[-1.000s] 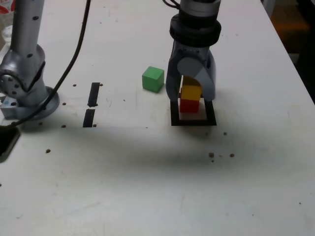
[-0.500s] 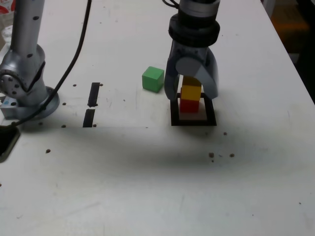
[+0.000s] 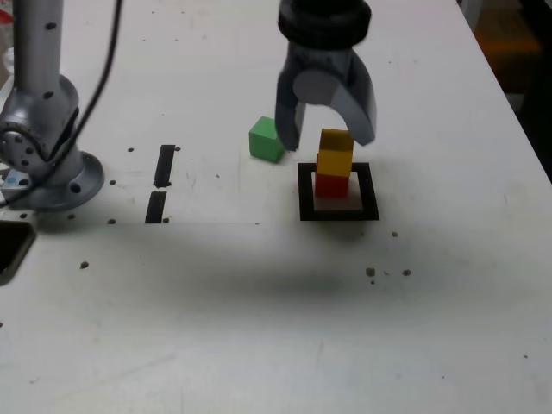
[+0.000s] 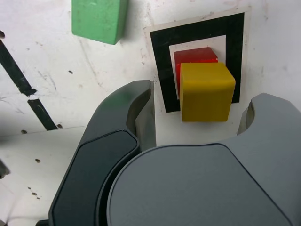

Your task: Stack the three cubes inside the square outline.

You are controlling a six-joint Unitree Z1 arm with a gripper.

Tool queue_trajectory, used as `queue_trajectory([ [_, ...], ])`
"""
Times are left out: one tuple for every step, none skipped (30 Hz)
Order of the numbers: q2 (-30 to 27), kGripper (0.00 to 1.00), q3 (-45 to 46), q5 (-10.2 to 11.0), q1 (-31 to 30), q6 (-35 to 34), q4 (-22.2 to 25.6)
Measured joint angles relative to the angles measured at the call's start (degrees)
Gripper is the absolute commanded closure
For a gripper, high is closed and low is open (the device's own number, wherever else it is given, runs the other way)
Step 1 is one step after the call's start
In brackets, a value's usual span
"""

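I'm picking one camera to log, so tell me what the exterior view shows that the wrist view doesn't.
Only the exterior view shows the arm's base. Only the wrist view shows, from above, the yellow cube sitting offset on the red cube. Both show the open end effector clear of the stack, the green cube outside the square outline, and two black strips.

no readable text or labels anywhere
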Motion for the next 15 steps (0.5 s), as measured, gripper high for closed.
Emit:
queue_trajectory([
  [-0.8,0.24,0.0,0.5,0.0,0.2,0.6],
  [-1.9,0.24,0.0,0.8,0.0,0.2,1.1],
  [-2.9,0.23,0.0,1.2,0.0,0.3,1.5],
  [-4.1,0.23,0.1,1.8,0.0,0.4,2.1],
  [-5.2,0.23,0.1,2.3,0.0,0.4,2.6],
  [-5.9,0.23,0.2,2.8,0.0,0.4,3.0],
  [-7.0,0.23,0.5,3.3,0.0,0.5,3.7],
  [-8.1,0.23,0.7,4.0,0.0,0.6,4.4],
  [-8.6,0.23,0.9,4.5,0.0,0.8,4.8],
  [-9.5,0.23,1.4,5.3,0.0,1.1,5.5],
  [-10.3,0.22,2.0,5.8,0.0,1.5,5.8],
  [-11.3,0.21,3.2,6.6,0.0,2.1,6.0],
  [-12.1,0.19,4.8,7.6,0.0,2.9,5.8],
  [-12.4,0.18,5.6,7.9,0.0,3.1,5.5],
  [-12.6,0.18,6.4,8.2,0.0,3.3,5.4],
])
